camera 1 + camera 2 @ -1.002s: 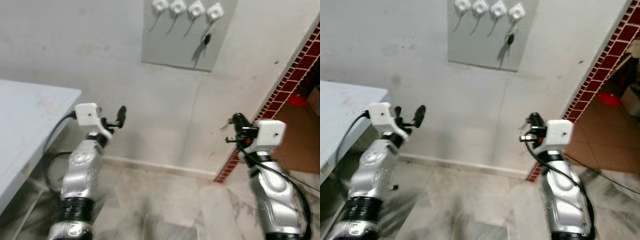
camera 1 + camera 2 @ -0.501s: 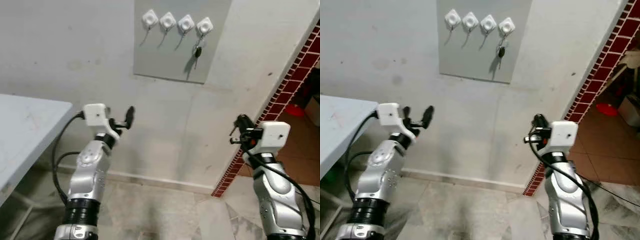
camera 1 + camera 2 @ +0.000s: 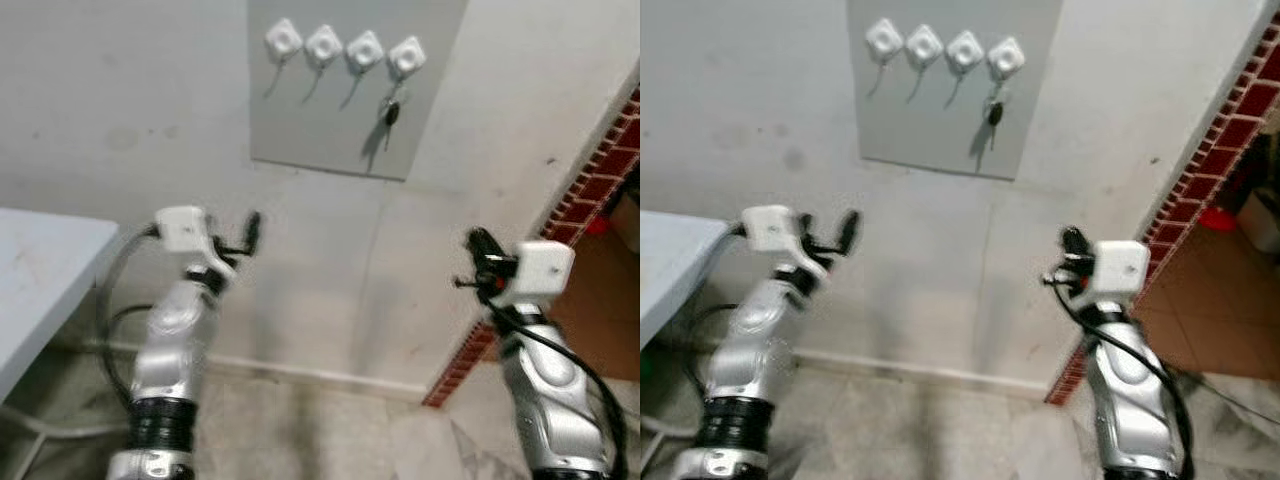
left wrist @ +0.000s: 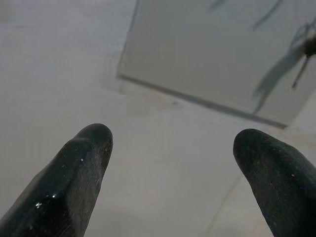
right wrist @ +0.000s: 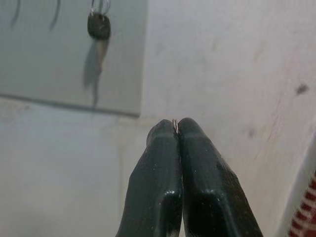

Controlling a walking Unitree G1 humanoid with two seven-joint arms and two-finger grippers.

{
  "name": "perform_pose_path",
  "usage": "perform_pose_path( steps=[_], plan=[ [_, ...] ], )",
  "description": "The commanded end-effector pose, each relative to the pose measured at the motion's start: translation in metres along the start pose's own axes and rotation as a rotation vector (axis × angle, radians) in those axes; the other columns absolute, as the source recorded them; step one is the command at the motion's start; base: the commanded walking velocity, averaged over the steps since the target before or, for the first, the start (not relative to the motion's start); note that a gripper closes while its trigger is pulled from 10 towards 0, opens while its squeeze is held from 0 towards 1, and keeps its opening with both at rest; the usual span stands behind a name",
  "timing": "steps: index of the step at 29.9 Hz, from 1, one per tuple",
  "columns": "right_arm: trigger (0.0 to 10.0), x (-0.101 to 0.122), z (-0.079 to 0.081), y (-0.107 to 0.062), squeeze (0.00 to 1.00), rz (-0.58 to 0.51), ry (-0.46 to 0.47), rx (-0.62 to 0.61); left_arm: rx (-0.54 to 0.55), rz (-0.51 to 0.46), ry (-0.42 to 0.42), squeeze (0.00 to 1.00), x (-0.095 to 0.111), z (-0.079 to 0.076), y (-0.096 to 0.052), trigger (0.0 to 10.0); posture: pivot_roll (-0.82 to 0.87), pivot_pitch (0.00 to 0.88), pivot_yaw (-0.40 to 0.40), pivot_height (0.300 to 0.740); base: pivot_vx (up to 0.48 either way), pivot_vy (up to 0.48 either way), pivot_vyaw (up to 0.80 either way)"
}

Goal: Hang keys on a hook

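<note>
Keys (image 5: 175,126) sat pinched as a metal sliver in the right end effector (image 5: 177,129), approaching; next, lift toward the hooks (image 3: 325,45) above.

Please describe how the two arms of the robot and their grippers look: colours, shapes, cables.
Both arms are silver with rounded, glossy shells. The left arm has a black ribbed ring low down. Each wrist carries a white box-shaped camera housing. Black cables loop along both arms. The left gripper and right gripper each have two long black fingers with blunt, rounded, slightly shiny tips.
</note>
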State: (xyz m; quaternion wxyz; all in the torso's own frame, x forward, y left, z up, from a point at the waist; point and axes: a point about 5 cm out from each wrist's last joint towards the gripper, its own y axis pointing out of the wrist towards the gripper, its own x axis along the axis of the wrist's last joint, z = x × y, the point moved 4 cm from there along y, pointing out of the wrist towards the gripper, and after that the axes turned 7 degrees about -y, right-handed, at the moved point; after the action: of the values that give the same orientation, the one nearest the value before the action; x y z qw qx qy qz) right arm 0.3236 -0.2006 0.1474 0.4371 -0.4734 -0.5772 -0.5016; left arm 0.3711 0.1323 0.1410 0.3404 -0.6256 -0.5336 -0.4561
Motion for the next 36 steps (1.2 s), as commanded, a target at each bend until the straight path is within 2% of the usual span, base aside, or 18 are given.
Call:
perform_pose_path(
  steps=[1,8,17,23,28,29,33,34,36],
  plan=[
    [10.0,0.007,0.007,0.004,0.0,-0.027,0.009,0.028,0.027,-0.023,0.021,0.0,0.01,0.009,-0.001,10.0,0.02,0.0,-0.089,0.74,0.379,0.0,0.0],
    [10.0,0.007,0.008,0.005,0.0,-0.027,0.009,0.034,0.04,-0.023,0.031,0.0,0.009,0.01,-0.001,10.0,0.02,0.0,-0.091,0.74,0.359,0.0,0.0],
    [10.0,0.007,0.009,0.006,0.0,-0.026,0.007,0.04,0.047,-0.026,0.032,0.0,0.009,0.009,0.0,10.0,0.02,0.0,-0.091,0.74,0.0,0.0,0.0],
    [10.0,0.009,0.011,0.008,0.0,-0.029,0.002,0.069,-0.052,-0.016,0.069,0.0,0.012,-0.008,0.001,10.0,0.02,0.0,-0.088,0.74,0.0,0.0,0.0],
    [10.0,0.014,0.016,0.014,0.0,-0.046,-0.005,0.131,-0.16,-0.015,0.079,0.0,0.018,-0.029,0.002,10.0,0.01,0.0,-0.083,0.74,0.0,0.0,0.0],
    [10.0,0.017,0.018,0.018,0.0,-0.055,-0.002,0.15,-0.199,-0.015,0.081,0.0,0.019,-0.038,0.004,10.0,0.01,0.0,-0.081,0.74,0.0,0.0,0.0],
    [10.0,0.025,0.024,0.028,0.0,-0.083,-0.01,0.178,-0.254,-0.018,0.088,0.0,0.021,-0.051,0.007,10.0,0.01,0.001,-0.075,0.74,0.0,0.0,0.0],
    [10.0,0.031,0.029,0.035,0.0,-0.103,-0.005,0.2,-0.288,-0.015,0.083,0.0,0.022,-0.06,0.009,10.0,0.01,0.001,-0.075,0.74,0.0,0.0,0.0],
    [10.0,0.036,0.034,0.041,0.0,-0.119,0.0,0.222,-0.312,-0.017,0.081,0.0,0.023,-0.067,0.01,10.0,0.0,0.002,-0.073,0.74,0.0,0.0,0.0]
  ],
)
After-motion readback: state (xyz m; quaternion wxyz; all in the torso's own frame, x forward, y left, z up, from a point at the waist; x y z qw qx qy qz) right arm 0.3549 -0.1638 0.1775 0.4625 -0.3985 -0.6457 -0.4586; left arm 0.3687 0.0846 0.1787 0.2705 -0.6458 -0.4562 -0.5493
